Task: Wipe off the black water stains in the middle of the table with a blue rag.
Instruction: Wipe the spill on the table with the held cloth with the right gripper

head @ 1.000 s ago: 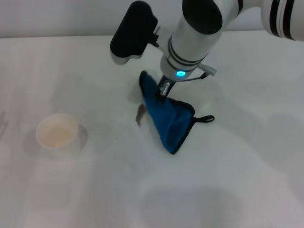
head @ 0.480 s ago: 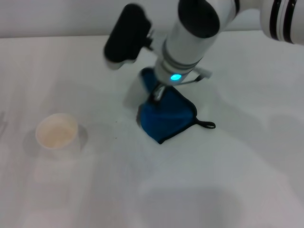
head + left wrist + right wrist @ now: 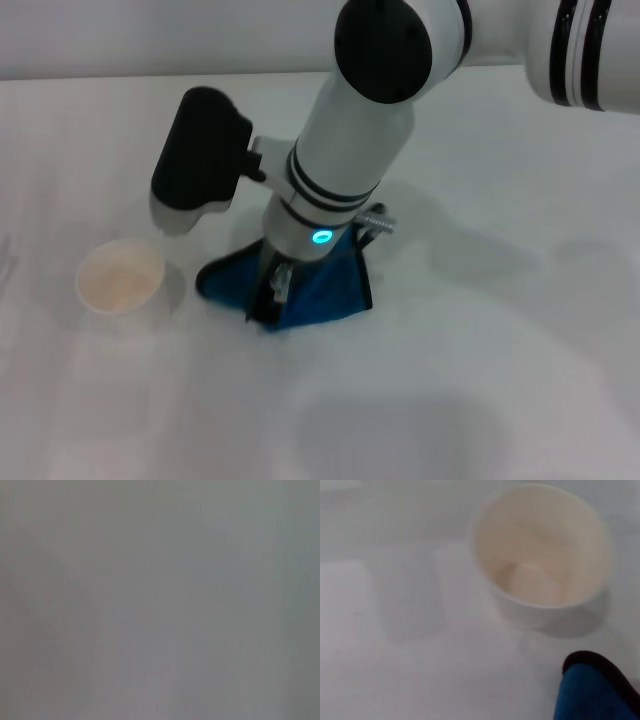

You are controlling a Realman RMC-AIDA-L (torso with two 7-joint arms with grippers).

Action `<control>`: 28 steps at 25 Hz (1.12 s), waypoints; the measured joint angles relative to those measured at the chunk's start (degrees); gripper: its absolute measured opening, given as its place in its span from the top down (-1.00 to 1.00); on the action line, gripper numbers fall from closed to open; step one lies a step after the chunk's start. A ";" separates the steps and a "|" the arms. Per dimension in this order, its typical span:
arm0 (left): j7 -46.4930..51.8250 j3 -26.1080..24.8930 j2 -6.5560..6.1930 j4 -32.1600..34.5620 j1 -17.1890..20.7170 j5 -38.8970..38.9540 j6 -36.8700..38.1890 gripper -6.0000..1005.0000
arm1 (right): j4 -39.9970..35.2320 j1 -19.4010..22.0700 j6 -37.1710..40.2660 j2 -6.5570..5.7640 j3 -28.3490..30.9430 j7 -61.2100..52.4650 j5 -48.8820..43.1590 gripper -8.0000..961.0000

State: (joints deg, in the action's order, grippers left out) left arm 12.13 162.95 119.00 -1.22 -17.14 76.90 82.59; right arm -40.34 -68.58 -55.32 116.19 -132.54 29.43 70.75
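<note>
Right now the blue rag lies bunched on the white table, near the middle and a little toward the robot's left. It has black edging, and a small black loop sticks out from its far side. The right gripper comes down onto the rag and presses it against the table. Its fingers are closed on the rag's cloth. The dark stain cannot be seen; the rag and the arm cover that part of the table.

A white paper cup stands upright on the table, near the rag on the robot's left side. The two do not touch. The cup looks empty, with a pale cream inside.

From the right wrist, the cup shows up big and close, and you can look down into it. One corner of the rag, blue with a black rim, sits just beside the cup.

The right arm is white with black bands and a small lit blue-green dot. It reaches in from the far right.

The left wrist view shows only plain grey, and the left gripper is not seen anywhere.
</note>
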 joint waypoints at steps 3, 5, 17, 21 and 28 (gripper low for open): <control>0.00 0.00 0.00 0.00 -0.20 0.00 -0.45 -0.78 | -0.75 -0.17 -1.71 0.00 -0.55 2.75 2.84 0.98; 0.00 0.00 0.00 -0.01 -0.31 0.00 -0.51 -0.78 | -1.26 -0.41 -2.29 0.00 -0.87 3.22 3.46 0.98; 0.00 0.00 0.00 -0.01 -0.34 0.00 -0.51 -0.77 | 7.38 -2.11 6.10 0.00 -2.99 -2.35 -0.88 0.98; 0.00 -0.06 0.00 -0.01 -0.59 0.04 -0.51 -0.77 | 7.63 -1.37 6.36 0.00 -2.99 -6.07 -6.71 0.98; 0.00 -0.09 0.00 -0.01 -0.92 0.07 -0.50 -0.77 | 7.68 -1.14 8.82 0.00 -2.99 -10.14 -11.91 0.98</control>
State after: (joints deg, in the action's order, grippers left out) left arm 12.13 162.86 119.00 -1.23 -18.06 76.97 82.09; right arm -32.65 -69.71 -46.50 116.19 -135.53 19.29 58.84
